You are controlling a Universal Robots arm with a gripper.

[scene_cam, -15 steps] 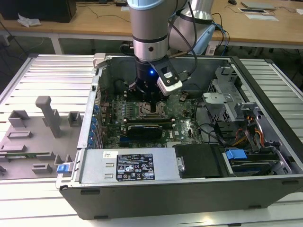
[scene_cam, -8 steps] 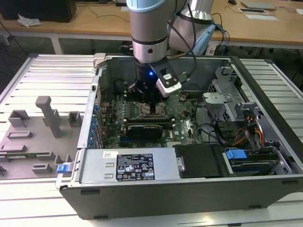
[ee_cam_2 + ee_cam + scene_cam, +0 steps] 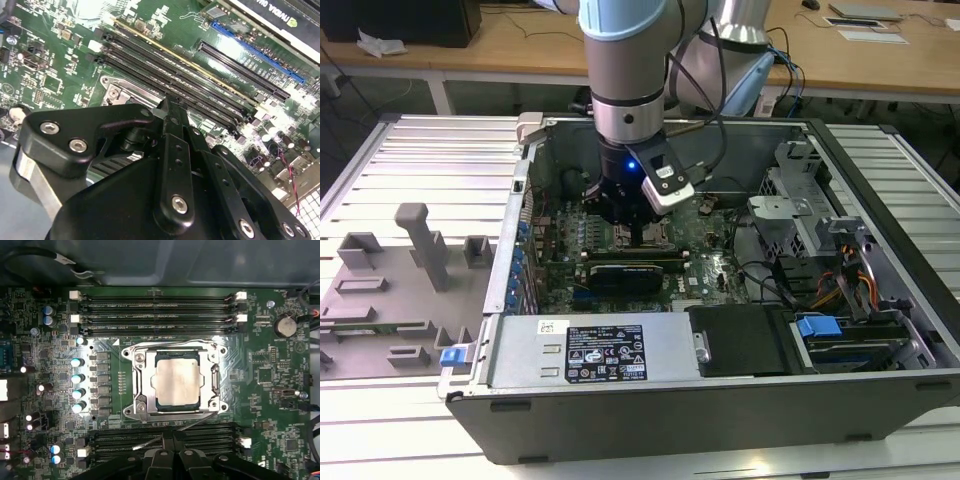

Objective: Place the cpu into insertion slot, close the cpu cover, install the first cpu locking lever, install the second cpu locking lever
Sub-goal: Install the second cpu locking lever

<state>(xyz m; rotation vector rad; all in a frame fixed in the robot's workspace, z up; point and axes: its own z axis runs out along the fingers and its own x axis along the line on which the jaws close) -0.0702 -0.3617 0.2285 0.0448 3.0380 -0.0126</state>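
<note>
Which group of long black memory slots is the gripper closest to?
The group of memory slots on the gripper's side of the cpu; the other memory slots lie beyond the cpu.

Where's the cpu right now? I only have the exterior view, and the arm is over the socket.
Observer: In the first wrist view the cpu sits flat in the insertion slot.
Operator: Cover?
Observer: The cpu cover lies down around the chip, and the chip's face shows through its window.
Operator: Levers?
Observer: A thin metal lever sticks out at a slant beside the socket, close to the gripper. I cannot tell whether it is latched.
</note>
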